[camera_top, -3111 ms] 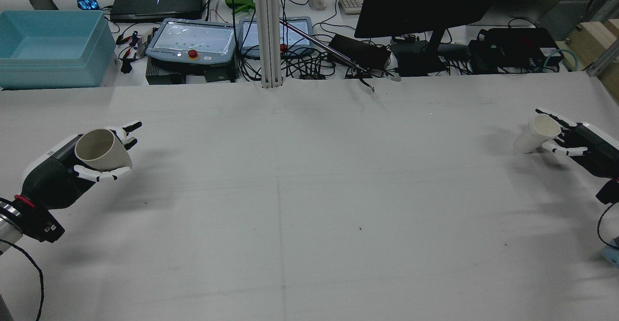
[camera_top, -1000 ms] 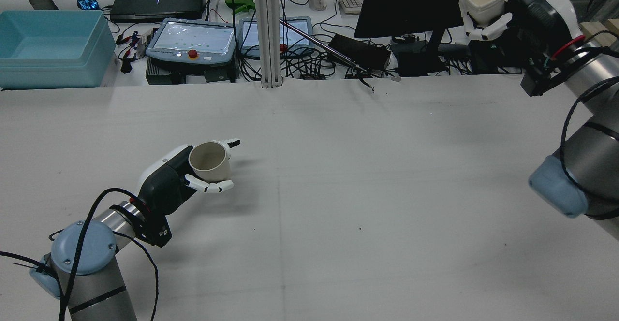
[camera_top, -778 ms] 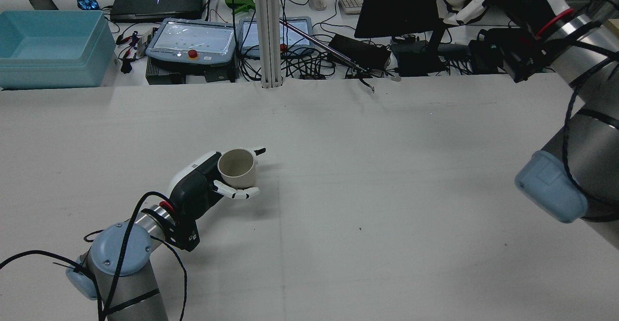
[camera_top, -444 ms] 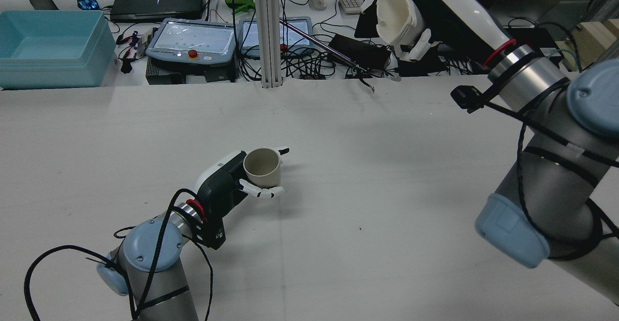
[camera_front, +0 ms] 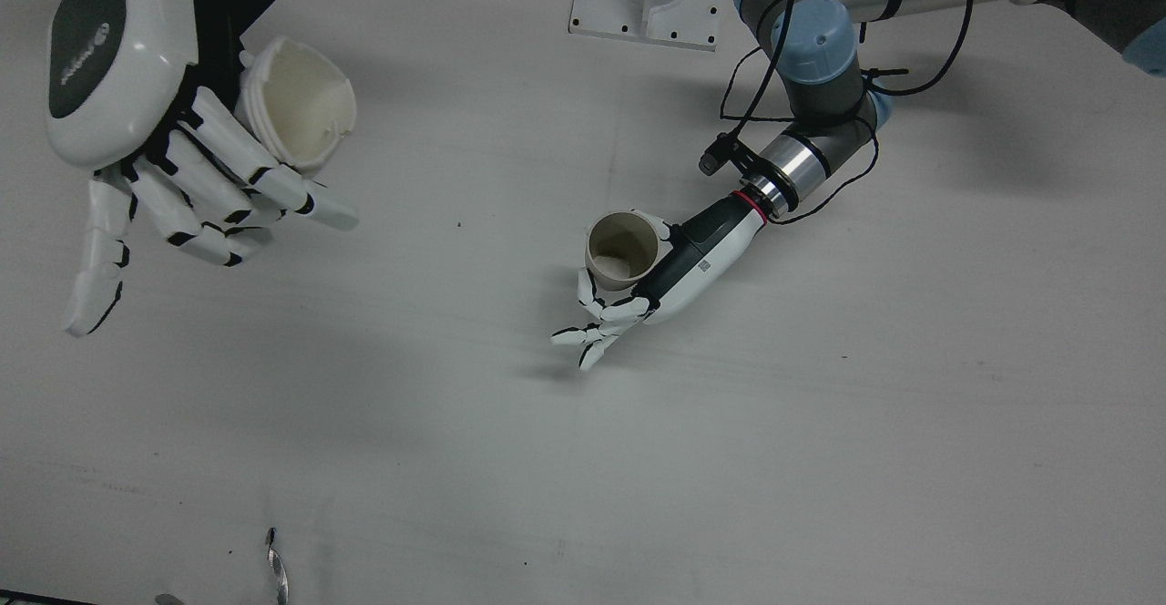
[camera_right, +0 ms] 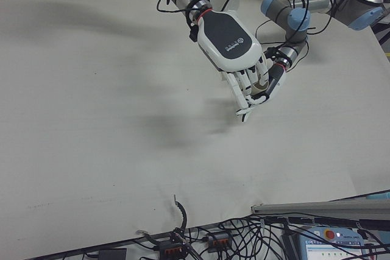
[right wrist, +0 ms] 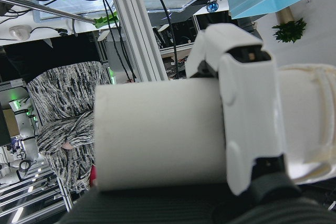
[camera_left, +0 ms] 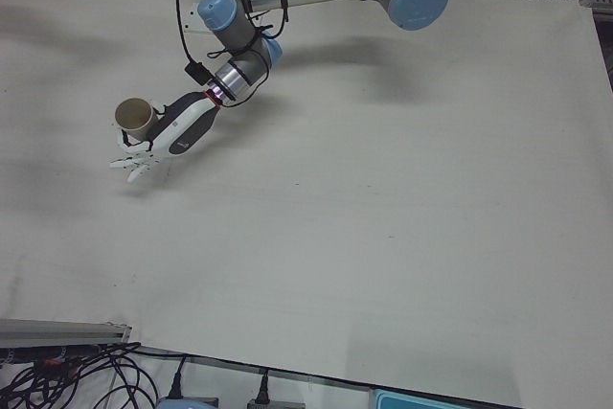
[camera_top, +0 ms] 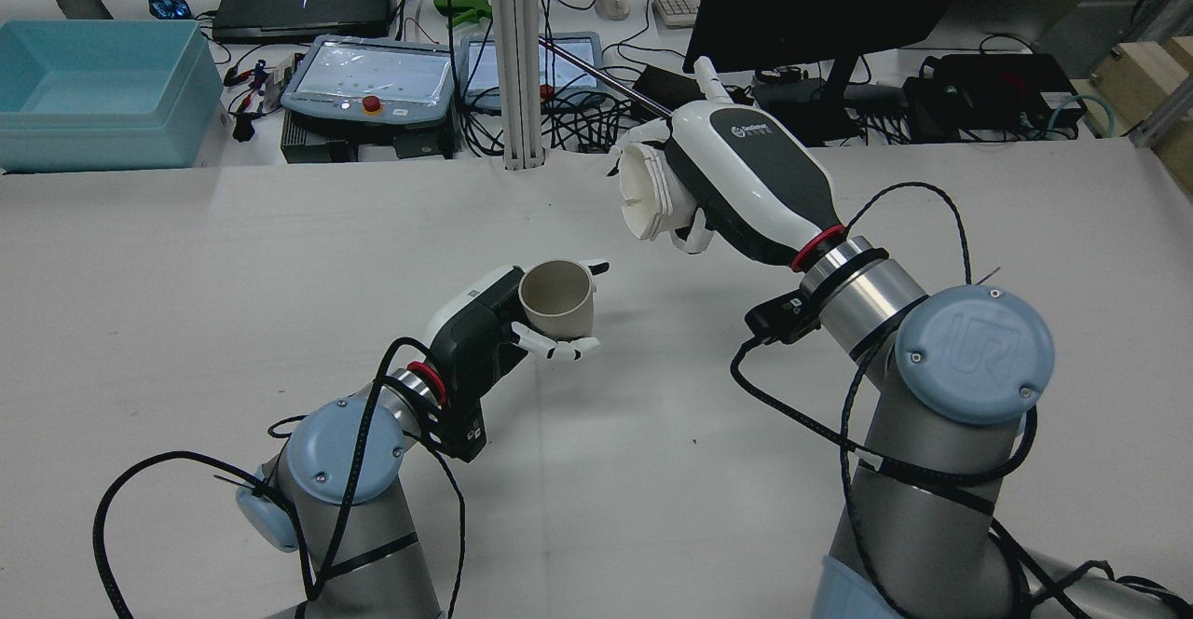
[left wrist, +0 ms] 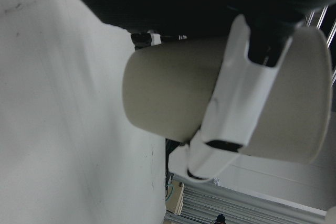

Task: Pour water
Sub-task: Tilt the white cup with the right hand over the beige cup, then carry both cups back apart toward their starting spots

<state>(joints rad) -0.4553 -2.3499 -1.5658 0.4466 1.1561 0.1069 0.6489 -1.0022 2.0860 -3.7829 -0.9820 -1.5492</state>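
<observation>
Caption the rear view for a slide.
Left hand holds a beige cup upright; right hand tips a white cup toward it.

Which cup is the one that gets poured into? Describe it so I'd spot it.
Look at the middle of the white table, where the left hand sits low. It holds a beige cup upright, mouth up; the white cup in the raised right hand is tipped sideways.

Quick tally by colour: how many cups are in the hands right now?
Beige cup, in the left hand: 1
White cup, in the right hand: 1
Total: 2 cups
</observation>
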